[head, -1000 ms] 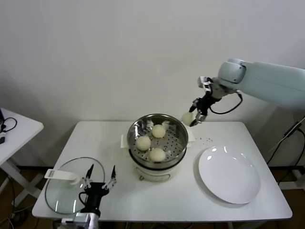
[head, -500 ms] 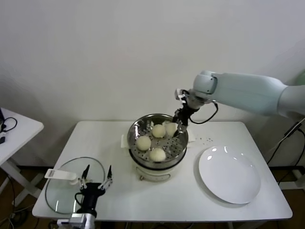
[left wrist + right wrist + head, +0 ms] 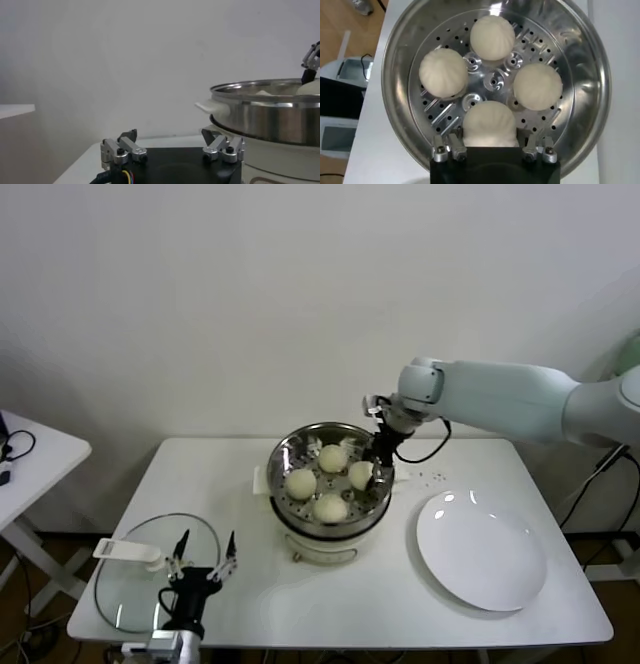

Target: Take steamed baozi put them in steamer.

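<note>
Since the earlier frames the right claw (image 3: 376,471) has been brought from above and beyond the steamer's far right rim down into the pot, and the bun it carries has been lowered with it. In the head view the right arm is seen reaching in from the right edge of the frame toward the centre, the claw dipping inside the steamer (image 3: 283,459) at its right side. The claw is pinched on a baozi (image 3: 361,475), which sits low in the pot on the right part of the tray; whether it rests on the tray cannot be told. In the right wrist view the held baozi (image 3: 489,123) is seen at the bottom centre of the frame, clasped on both sides by the fingers (image 3: 445,149).

Three more buns lie on the perforated tray: one (image 3: 492,37) at the top centre of the wrist frame, one (image 3: 443,72) at centre left and one (image 3: 537,86) at centre right, all apart from each other around the tray's middle.

The steamer stands at the centre of the white table (image 3: 250,594). A white plate (image 3: 482,552) lies at the lower right of the head frame, well apart from the pot. A glass lid (image 3: 130,584) lies at the lower left.

The left claw (image 3: 204,554) is held idle at the bottom left of the head frame, just beside the lid, its fingers spread
</note>
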Controlling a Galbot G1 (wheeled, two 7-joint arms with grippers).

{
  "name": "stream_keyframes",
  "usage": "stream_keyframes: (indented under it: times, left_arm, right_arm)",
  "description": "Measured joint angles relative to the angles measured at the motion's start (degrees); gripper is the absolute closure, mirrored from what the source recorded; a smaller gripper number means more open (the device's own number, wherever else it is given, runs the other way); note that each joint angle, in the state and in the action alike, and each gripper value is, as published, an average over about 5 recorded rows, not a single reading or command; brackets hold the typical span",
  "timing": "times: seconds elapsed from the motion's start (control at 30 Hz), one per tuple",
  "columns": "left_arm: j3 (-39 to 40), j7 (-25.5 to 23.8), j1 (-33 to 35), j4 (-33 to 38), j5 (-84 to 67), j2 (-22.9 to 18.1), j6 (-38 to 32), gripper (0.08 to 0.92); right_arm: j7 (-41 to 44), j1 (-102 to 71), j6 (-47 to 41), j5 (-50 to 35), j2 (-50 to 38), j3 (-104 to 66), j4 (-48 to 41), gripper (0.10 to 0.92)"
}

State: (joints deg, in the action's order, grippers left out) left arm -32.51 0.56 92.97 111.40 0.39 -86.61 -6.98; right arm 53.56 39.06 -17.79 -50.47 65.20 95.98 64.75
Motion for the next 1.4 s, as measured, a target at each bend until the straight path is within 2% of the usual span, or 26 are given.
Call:
stream_keyframes:
  times: [0.5, 0.7, 0.8, 1.17, 1.4]
  left_arm:
    - [0.18, -0.05, -0.01, -0.17, -0.31, 0.14, 0.03, 0.177]
    - [0.14, -0.05, 0.13, -0.37, -0.30, 0.14, -0.12, 0.177]
    - [0.09, -0.05, 0.12, -0.39, -0.31, 0.14, -0.15, 0.177]
    - [0.17, -0.04, 0.17, -0.68, -0.28, 0.15, -0.31, 0.177]
    - [0.68, 0.04, -0.13, -0.51, -0.37, 0.21, -0.02, 0.177]
  right_arm:
    - [-0.59, -1.98, 0.15, 1.03, 0.60, -0.06, -0.90, 0.330]
    - [-1.07, -2.28, 0.33, 1.12, 0.68, -0.29, -0.85, 0.231]
    - [-1.09, -2.19, 0.45, 1.04, 0.46, -0.36, -0.61, 0.206]
    - [-0.80, 0.03, 1.29, -0.40, -1.81, -2.25, 1.39, 0.203]
    - [-2.23, 1.97, 1.37, -0.76, -6.25, -5.34, 4.87, 0.203]
